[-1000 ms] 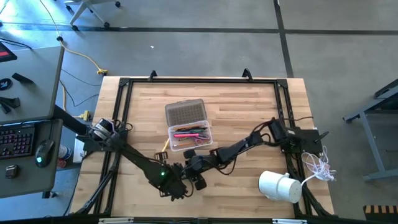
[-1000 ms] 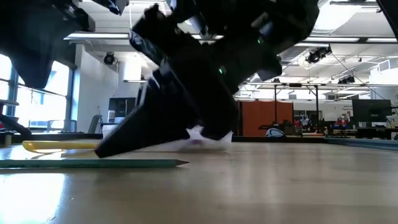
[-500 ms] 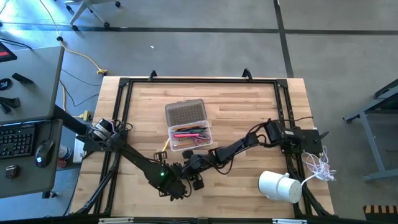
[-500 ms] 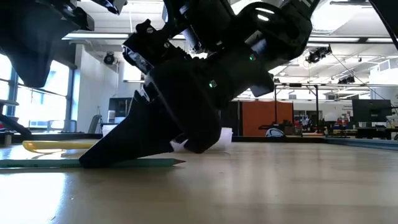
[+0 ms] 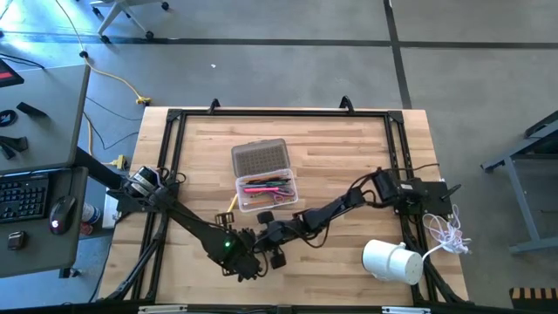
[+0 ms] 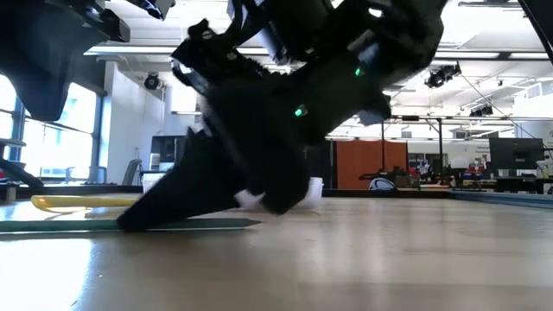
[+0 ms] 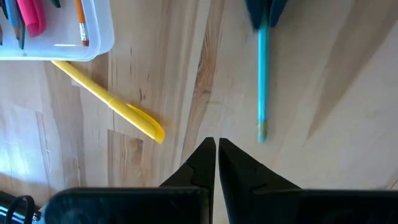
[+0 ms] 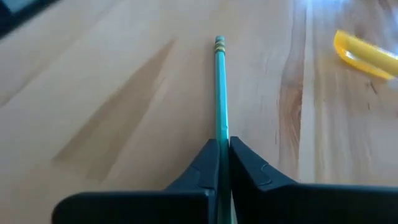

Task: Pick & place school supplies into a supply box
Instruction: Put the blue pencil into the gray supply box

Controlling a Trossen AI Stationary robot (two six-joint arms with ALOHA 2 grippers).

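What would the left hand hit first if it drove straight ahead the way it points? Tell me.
Probably nothing: the left hand points between the yellow marker and the green pencil, over bare table. Depth is unclear, so the way only looks free.

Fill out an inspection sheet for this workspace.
Surface: wooden table, black frame round it.
Job's things: open box holding pens; its lid beside it; yellow marker and green pencil lying on the wood.
Clutter: white cylinder.
Grippers: right gripper shut on the green pencil; left gripper nearly closed, holding nothing.
Cables: white cord at the table's right edge.
Surroundings: desk with keyboard and mouse.
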